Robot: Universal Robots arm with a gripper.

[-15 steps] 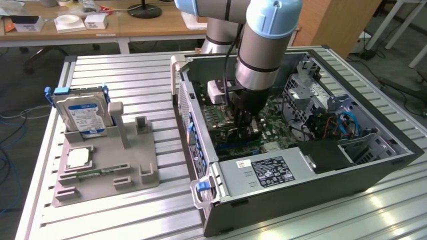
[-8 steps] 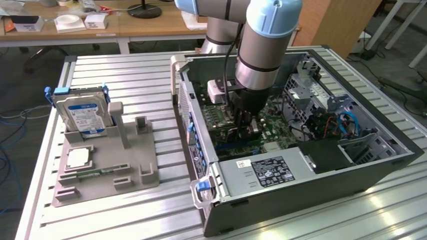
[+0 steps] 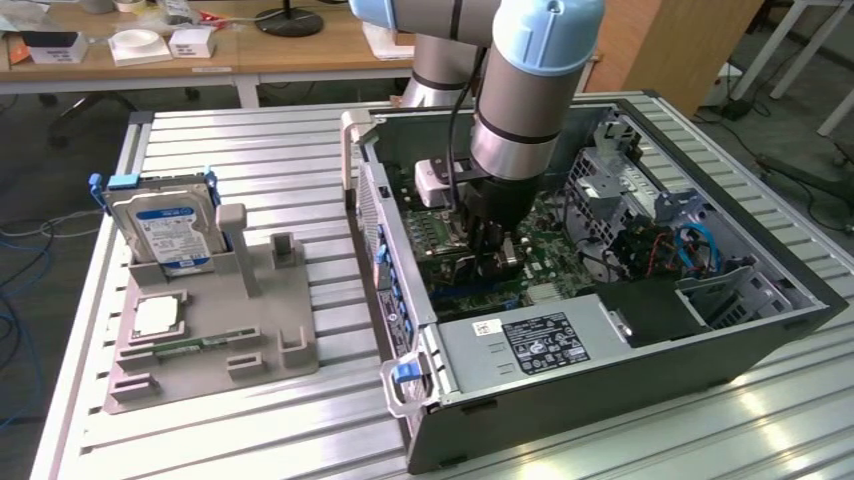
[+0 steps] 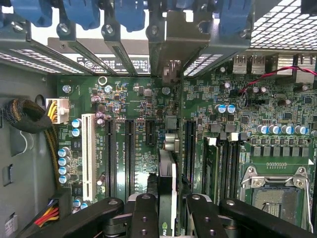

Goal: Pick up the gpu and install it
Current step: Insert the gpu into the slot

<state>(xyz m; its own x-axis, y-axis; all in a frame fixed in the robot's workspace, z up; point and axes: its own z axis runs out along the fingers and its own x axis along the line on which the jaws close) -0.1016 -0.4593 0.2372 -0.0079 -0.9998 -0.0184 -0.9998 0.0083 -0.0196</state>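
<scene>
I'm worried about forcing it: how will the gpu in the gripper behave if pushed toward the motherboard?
The gpu is a thin board held edge-on in the gripper, so it is probably stiff along its plane but might tilt sideways. Being so thin, it is likely light and fragile under bending.

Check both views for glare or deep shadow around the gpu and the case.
Exterior view: window glare streaks the table at its near corner; the computer case interior beneath the gripper is dim. Wrist view: bright backlight burns through the case vents; the gpu, seen edge-on between the fingers, is evenly lit.
</scene>
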